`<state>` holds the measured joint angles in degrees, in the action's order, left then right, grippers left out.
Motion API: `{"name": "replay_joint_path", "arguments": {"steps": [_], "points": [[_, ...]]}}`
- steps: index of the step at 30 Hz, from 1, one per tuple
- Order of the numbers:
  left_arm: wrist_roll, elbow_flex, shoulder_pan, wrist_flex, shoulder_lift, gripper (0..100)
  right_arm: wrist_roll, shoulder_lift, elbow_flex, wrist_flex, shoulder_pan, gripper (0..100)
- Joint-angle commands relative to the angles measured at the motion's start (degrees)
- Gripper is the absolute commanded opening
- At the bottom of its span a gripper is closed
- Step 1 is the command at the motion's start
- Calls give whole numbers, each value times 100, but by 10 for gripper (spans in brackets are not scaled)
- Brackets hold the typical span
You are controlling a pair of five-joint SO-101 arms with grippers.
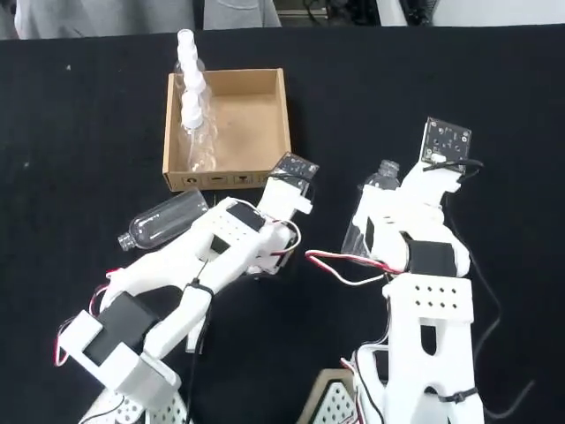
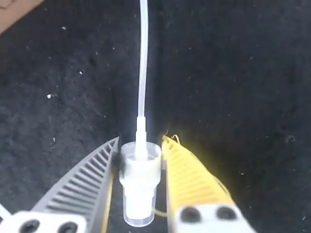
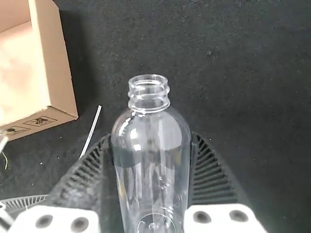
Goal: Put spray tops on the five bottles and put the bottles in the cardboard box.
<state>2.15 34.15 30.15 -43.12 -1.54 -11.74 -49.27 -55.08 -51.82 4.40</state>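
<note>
left pincer (image 2: 141,144) pinched spray top (image 2: 140,180), tube out | right pincer (image 3: 150,140) clamped uncapped bottle (image 3: 150,160), likely for mating

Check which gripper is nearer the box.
Left. The left gripper, shut on a spray top, sits just off the corner of the box that faces the arms. The right gripper, shut on a bottle, is farther out to that side.
</note>
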Motion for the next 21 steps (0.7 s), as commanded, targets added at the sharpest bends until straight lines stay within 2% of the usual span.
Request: {"name": "replay_joint_path", "arguments": {"steps": [1, 8, 21], "points": [[18, -207, 31, 44, 62, 29, -18, -251, 233, 149, 141, 57], [26, -119, 13, -475, 765, 29, -18, -251, 233, 149, 141, 57], [35, 989, -13, -519, 2409, 29, -35, -242, 233, 149, 105, 57]]}}
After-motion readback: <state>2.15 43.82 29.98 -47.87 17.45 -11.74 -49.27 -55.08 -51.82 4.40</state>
